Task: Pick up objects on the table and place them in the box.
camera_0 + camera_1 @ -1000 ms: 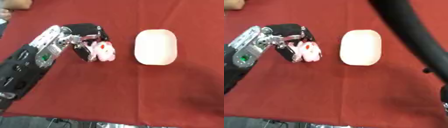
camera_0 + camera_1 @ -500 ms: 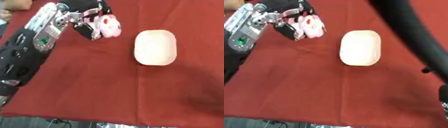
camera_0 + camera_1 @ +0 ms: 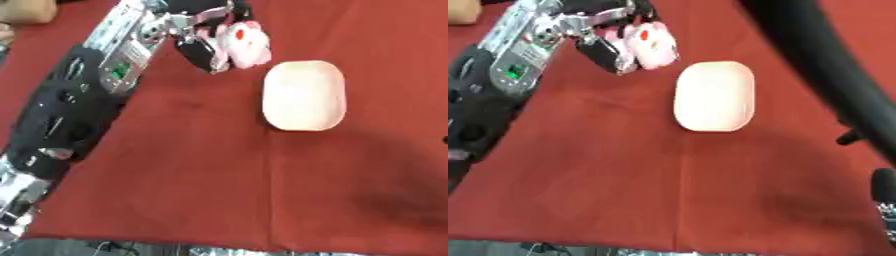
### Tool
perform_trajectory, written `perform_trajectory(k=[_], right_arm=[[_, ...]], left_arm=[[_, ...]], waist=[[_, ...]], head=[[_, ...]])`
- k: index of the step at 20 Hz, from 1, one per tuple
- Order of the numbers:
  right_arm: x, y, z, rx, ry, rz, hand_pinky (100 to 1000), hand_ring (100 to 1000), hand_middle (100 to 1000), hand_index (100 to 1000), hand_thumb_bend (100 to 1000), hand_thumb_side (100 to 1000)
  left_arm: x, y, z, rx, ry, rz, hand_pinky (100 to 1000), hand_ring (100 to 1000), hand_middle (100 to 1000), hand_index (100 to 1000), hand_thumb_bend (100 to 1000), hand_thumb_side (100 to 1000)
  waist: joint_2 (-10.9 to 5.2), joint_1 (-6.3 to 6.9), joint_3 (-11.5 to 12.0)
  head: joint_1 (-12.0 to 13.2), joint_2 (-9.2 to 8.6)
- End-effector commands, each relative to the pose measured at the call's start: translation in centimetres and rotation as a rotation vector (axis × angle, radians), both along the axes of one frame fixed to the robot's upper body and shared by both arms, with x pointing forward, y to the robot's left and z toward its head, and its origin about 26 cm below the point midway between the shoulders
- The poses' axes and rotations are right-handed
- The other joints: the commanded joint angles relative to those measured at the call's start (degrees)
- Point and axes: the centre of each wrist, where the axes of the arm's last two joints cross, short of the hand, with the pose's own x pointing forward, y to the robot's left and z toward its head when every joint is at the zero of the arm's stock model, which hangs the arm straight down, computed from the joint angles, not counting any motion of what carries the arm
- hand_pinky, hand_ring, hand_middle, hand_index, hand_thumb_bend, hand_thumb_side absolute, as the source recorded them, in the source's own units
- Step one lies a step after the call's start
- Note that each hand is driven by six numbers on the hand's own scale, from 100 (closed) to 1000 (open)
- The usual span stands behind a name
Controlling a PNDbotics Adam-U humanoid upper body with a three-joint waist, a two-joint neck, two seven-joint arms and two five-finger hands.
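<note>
Pink-and-white soft toy (image 3: 243,44), red spot on it, held off the red-clothed bench (image 3: 201,175) near its far edge, fingers of left hand (image 3: 203,37) curled round it

Cream rounded-square box (image 3: 304,95) lies to the toy's right and nearer the robot; left hand nearest it

Right hand only partly in view, its dark arm (image 3: 833,75) crossing

No readable writing

Counted one pink-and-white toy (image 3: 242,44), one cream rounded-square dish (image 3: 304,95), and one red tablecloth (image 3: 192,170). Two robot arms showed, and two hands, one only in part.
</note>
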Motion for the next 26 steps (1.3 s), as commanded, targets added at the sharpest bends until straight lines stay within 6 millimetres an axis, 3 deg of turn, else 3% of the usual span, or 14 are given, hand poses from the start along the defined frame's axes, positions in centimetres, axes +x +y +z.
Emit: perform_trajectory(k=[1,6,19,24,25,26], right_arm=[[-0.1,0.1,0.7,-0.002,-0.025,0.017,585,778,842,937,100,738],[-0.1,0.2,0.9,-0.004,-0.028,0.03,585,778,841,936,100,739],[0.0,0.2,1.0,-0.013,-0.024,0.044,584,777,837,934,100,739],[0.0,0.3,1.0,-0.015,-0.023,0.047,584,777,836,934,100,739],[0.0,0.3,1.0,-0.016,-0.022,0.048,584,777,837,934,100,739],[0.0,0.3,1.0,-0.016,-0.022,0.048,584,777,836,934,100,739]], left_arm=[[0.5,-1.4,0.3,0.014,-0.002,-0.035,232,420,448,581,100,162],[1.3,-3.3,-0.5,0.04,-0.003,-0.067,287,460,472,590,100,157],[2.8,-6.6,-2.2,0.064,0.03,-0.105,305,475,493,619,100,162],[3.0,-6.9,-2.7,0.056,0.036,-0.114,329,504,531,670,100,310],[3.1,-6.9,-2.8,0.055,0.034,-0.116,325,499,526,661,100,247],[3.1,-7.0,-2.7,0.055,0.031,-0.118,335,513,543,688,100,356]], waist=[[-1.43,-0.51,-0.2],[-1.5,-0.35,-0.9],[-1.64,-0.19,-1.4],[-1.72,-0.18,-1.4],[-1.76,-0.18,-1.4],[-1.79,-0.18,-1.4]], head=[[-0.1,-0.08],[-0.4,0.09],[-0.8,0.39],[-1.3,0.17],[-1.4,0.1],[-1.4,0.01]])
